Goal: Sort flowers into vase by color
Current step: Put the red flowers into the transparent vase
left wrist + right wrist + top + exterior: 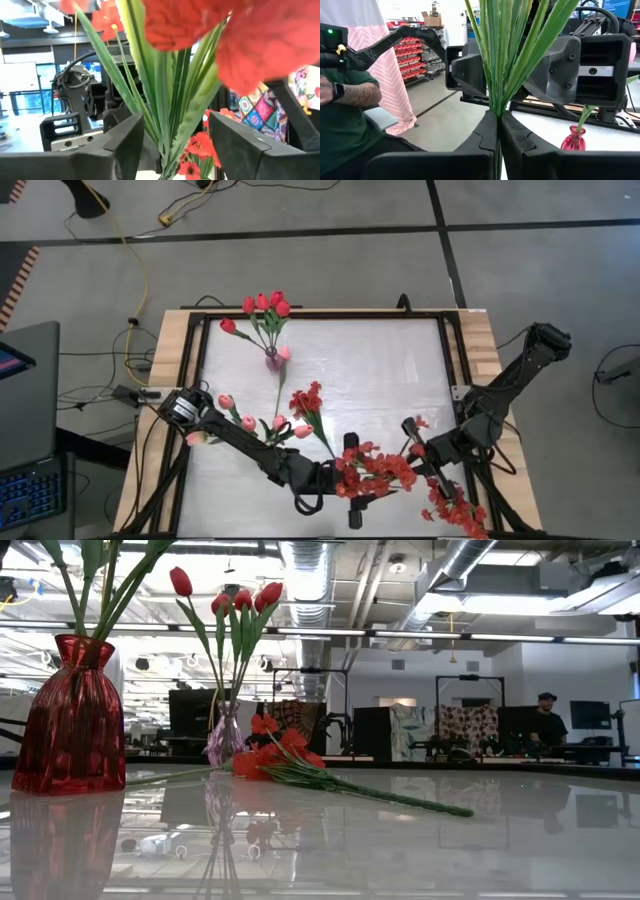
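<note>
Sorting partly done: red tulips [266, 304] standing in the small vase [273, 361]; most pink tulips [250, 423] in the larger red vase; 1 pink tulip and 1 red spray [308, 401] lying on the bench [380, 370]. Right end effector [425, 452] pressed together on another red spray's stems [502, 55] (held near the front edge), left end effector [345, 483] spread around them.

I see a glossy white table [380, 370] with a wooden rim. On it, upper centre in the high view, stands a small pink glass vase [273, 361]; a spray of red blossoms [308, 402] lies mid-table, pink tulips [243, 420] in a red vase to its left.
</note>
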